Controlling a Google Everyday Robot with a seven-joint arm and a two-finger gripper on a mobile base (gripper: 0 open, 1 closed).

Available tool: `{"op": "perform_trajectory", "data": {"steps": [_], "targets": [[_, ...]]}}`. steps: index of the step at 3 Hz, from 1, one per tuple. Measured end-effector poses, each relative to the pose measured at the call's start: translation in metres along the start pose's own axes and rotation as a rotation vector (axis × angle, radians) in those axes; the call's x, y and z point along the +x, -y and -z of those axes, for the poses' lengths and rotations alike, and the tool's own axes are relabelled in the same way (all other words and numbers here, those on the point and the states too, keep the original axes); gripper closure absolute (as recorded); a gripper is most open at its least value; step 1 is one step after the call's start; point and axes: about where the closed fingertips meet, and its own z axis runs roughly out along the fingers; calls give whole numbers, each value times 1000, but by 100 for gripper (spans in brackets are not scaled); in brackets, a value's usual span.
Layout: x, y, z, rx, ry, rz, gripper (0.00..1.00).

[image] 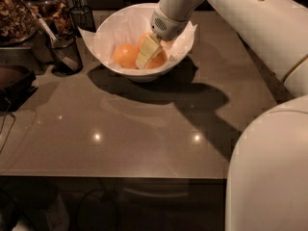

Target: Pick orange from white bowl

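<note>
My pincer (146,56) hangs from the arm (250,18) down inside the white bowl (107,32), its pale tip against the orange (123,55) on the left and just beside a second orange (159,60) on the right. It is open. To do this step well, I judge I should centre on one fruit only and close across its widest part. The skin looks smooth and round, so an off-centre squeeze could squirt it aside. I'd lift straight up, slowly, so the paper lining (185,32) and the neighbouring fruit don't come along. The bowl sits toward the far edge of a dark, glossy bench (144,138) that throws back two ceiling lights. A black mesh cup (65,54) stands just left of the bowl, with a bin of brown dry food (14,13) behind it, and the room is dim.
</note>
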Motion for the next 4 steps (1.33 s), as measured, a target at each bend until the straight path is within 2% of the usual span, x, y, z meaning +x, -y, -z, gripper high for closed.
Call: {"op": "perform_trajectory", "data": {"steps": [2, 4], "targets": [[2, 3, -14, -6, -30, -6, 24], [12, 13, -30, -65, 28, -57, 10]]}}
